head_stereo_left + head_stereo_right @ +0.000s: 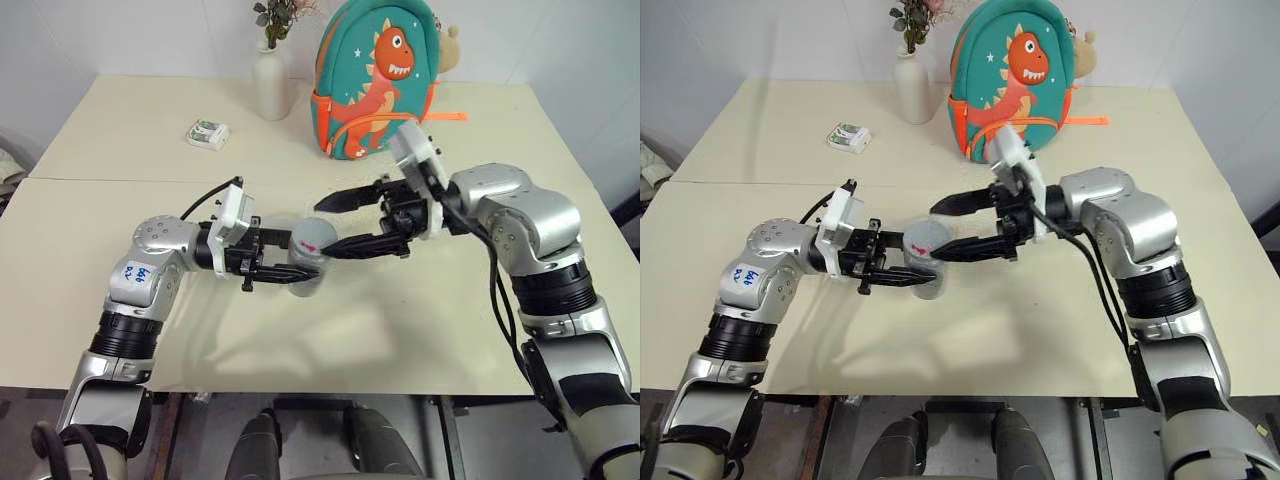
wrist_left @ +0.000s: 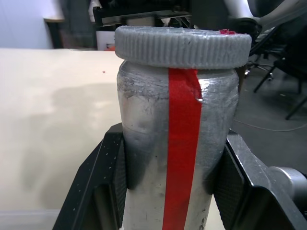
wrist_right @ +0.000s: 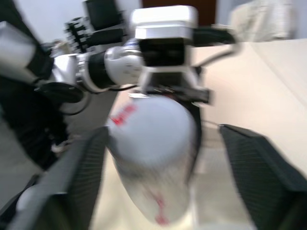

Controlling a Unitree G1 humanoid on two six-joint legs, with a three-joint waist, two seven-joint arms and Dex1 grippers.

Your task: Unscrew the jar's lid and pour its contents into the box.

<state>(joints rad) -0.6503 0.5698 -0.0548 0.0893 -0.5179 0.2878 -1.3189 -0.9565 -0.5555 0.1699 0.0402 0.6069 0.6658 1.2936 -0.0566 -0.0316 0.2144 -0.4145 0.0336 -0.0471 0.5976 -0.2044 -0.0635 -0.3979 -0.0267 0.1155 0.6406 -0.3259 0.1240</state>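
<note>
two claws: left claw (image 1: 283,272) clamps jar (image 1: 309,262); right claw (image 1: 330,222) wide apart.

Bright, even light; soft shadows; right wrist view motion-blurred.

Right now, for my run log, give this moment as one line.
left pincer: shut on jar | right pincer: open, straddling lid | lid: on jar | jar: held above table

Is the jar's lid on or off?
On. The grey lid sits on the jar, which the left gripper holds.
</note>
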